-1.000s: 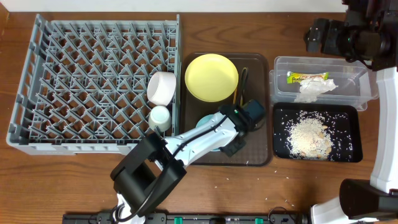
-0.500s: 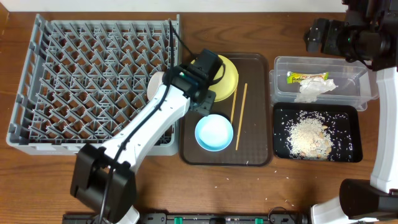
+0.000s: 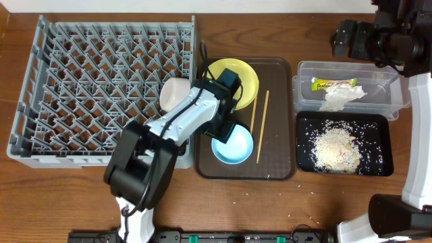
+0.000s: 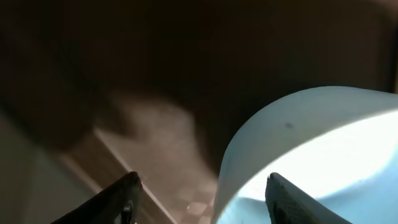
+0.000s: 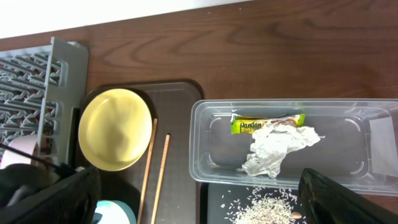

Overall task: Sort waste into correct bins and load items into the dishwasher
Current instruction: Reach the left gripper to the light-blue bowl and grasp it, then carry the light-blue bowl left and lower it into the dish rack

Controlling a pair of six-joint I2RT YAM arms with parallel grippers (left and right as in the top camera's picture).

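The light blue bowl (image 3: pixel 236 147) sits on the brown tray (image 3: pixel 280 169), in front of the yellow plate (image 3: pixel 237 79) and beside the chopsticks (image 3: pixel 260 125). My left gripper (image 3: pixel 226 128) is down at the bowl's left rim. In the left wrist view the left gripper (image 4: pixel 202 186) is open and straddles the bowl (image 4: pixel 323 137): one finger inside, one outside, neither touching. A white bowl (image 3: pixel 174 94) leans in the grey dishwasher rack (image 3: pixel 101 88). My right gripper (image 5: pixel 199 174) hangs wide open and empty, high above the bins.
The clear tub (image 3: pixel 307 74) holds the green-yellow wrapper (image 3: pixel 332 84) and the crumpled napkin (image 3: pixel 341 96). The black tray (image 3: pixel 385 145) in front of it holds a heap of rice (image 3: pixel 334 145). A few grains lie on the table's front edge (image 3: pixel 304 219).
My left gripper has gone from the tray's right side, over the yellow plate, down to the blue bowl's rim, and has opened. The right arm has not moved.
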